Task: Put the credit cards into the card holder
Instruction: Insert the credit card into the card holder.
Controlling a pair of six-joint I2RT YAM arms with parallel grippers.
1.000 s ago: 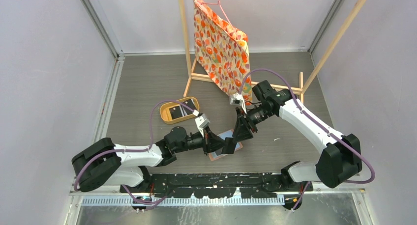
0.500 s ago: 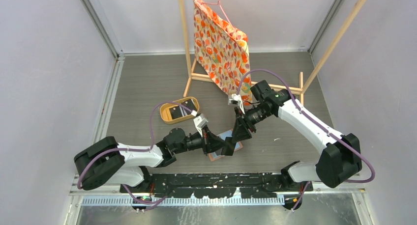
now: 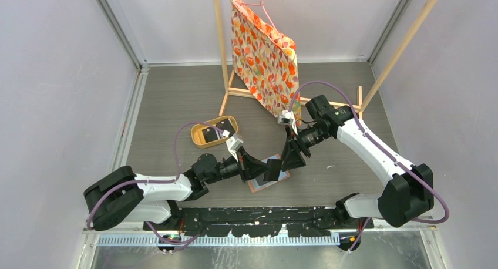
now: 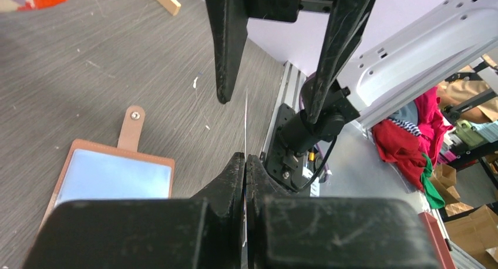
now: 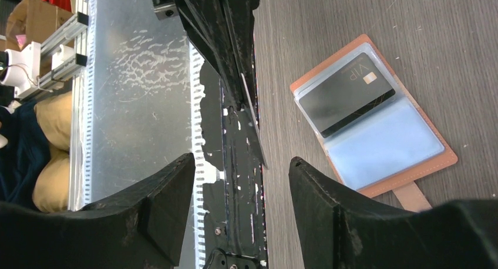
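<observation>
Grey table, black "VIP" card

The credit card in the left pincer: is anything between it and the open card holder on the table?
Nothing visible blocks the card holder; one pocket holds a black card, the other looks free. The right pincer, though, stands open astride the credit card gripped by the left pincer, a finger on each side.

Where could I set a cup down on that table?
Bare: far left of the grey wood-grain table, between the oval yellow-rimmed wooden tray and the edge; behind the white right arm. Crowded: the middle, where left end effector and right end effector meet by the open salmon-brown leather card holder.
</observation>
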